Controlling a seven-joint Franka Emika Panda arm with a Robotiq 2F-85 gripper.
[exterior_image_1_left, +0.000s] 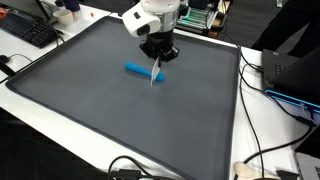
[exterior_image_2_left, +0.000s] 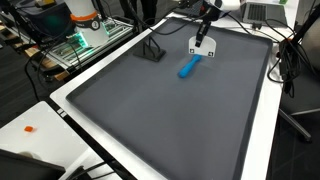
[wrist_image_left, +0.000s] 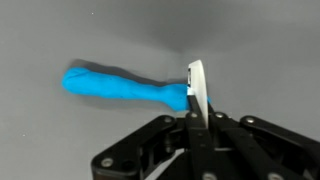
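My gripper (wrist_image_left: 197, 112) is shut on a thin white flat piece (wrist_image_left: 197, 88), which shows edge-on between the black fingers in the wrist view. In both exterior views the gripper (exterior_image_1_left: 157, 57) (exterior_image_2_left: 202, 32) hangs over the far part of a dark grey mat (exterior_image_1_left: 120, 120) (exterior_image_2_left: 170, 120). The white piece (exterior_image_1_left: 155, 73) (exterior_image_2_left: 198, 45) points down from it. A blue elongated object (exterior_image_1_left: 139, 69) (exterior_image_2_left: 188, 67) (wrist_image_left: 115, 86) lies flat on the mat. The white piece's lower edge sits at one end of the blue object; I cannot tell whether they touch.
The mat has a dark raised border (exterior_image_1_left: 245, 110). A keyboard (exterior_image_1_left: 28, 30) lies beyond one corner, and a laptop (exterior_image_1_left: 290, 72) and cables (exterior_image_1_left: 262, 150) beside another edge. A black stand (exterior_image_2_left: 150, 50) sits on the mat's far side, near lit equipment (exterior_image_2_left: 85, 40).
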